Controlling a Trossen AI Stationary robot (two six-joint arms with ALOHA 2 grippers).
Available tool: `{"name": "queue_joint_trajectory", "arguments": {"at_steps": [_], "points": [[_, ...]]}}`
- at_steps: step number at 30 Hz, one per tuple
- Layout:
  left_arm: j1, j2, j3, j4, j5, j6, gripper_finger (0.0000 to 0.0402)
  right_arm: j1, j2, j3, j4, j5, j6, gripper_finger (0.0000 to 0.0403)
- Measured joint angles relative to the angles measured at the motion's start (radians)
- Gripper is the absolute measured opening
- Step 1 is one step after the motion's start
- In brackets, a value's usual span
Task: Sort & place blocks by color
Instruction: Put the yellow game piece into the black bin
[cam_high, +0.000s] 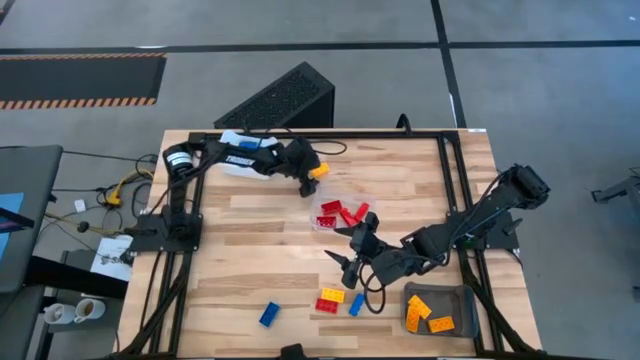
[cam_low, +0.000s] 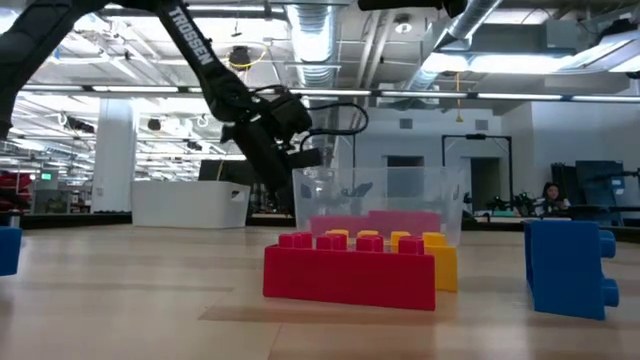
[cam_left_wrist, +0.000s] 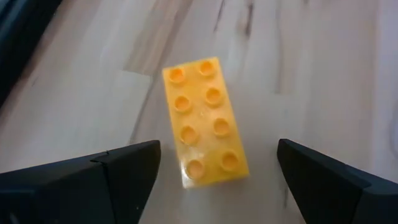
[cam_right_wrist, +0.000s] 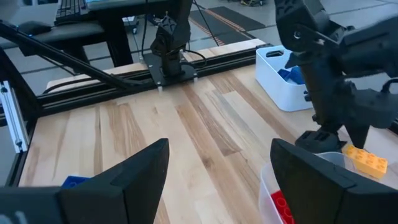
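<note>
A yellow-orange block (cam_left_wrist: 204, 121) lies flat on the wood, studs up, near the table's far middle (cam_high: 318, 171). My left gripper (cam_left_wrist: 217, 149) hangs open just above it, one finger on either side, touching nothing. My right gripper (cam_high: 345, 258) stands open over the table's middle with nothing between its fingers (cam_right_wrist: 217, 162). Several red blocks (cam_high: 342, 212) lie in a clear tray (cam_low: 380, 205). Orange blocks (cam_high: 425, 315) lie in a grey tray (cam_high: 462, 300). Blue blocks (cam_right_wrist: 289, 74) sit in a white tray (cam_right_wrist: 273, 87). Loose near the front edge lie a red (cam_high: 327, 305), a yellow (cam_high: 333, 295) and two blue blocks (cam_high: 269, 314).
A black metal frame (cam_high: 320, 135) runs along the table's far and side edges. A dark slotted box (cam_high: 280, 100) stands on the floor beyond the far edge. Bare wood (cam_high: 250, 250) lies between the left arm's base and the clear tray.
</note>
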Motion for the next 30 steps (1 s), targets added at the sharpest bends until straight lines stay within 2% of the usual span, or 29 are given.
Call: {"name": "queue_joint_trajectory", "arguments": {"at_steps": [4, 7, 15, 22, 27, 30], "points": [[-0.009, 0.012, 0.042, -0.056, -0.055, -0.006, 0.03, 0.0, 0.0, 0.0, 0.0, 0.0, 0.0, 0.0301], [-0.009, 0.012, 0.044, -0.064, -0.057, -0.007, 0.0268, 0.0, 0.0, 0.0, 0.0, 0.0, 0.0, 0.0301], [0.002, 0.011, 0.046, -0.091, -0.054, -0.01, 0.0101, 0.001, 0.0, 0.0, 0.0, 0.0, 0.0, 0.0301], [0.02, -0.031, 0.043, -0.189, -0.045, -0.003, 0.0101, 0.002, 0.0, 0.0, -0.003, 0.0, -0.005, 0.0301], [0.023, -0.128, 0.039, -0.29, -0.045, -0.002, 0.0101, 0.003, 0.0, 0.0, -0.022, 0.0, 0.006, 0.0301], [0.007, -0.211, 0.005, -0.292, -0.041, -0.013, 0.0101, 0.003, 0.0, 0.0, -0.022, 0.0, 0.024, 0.0301]]}}
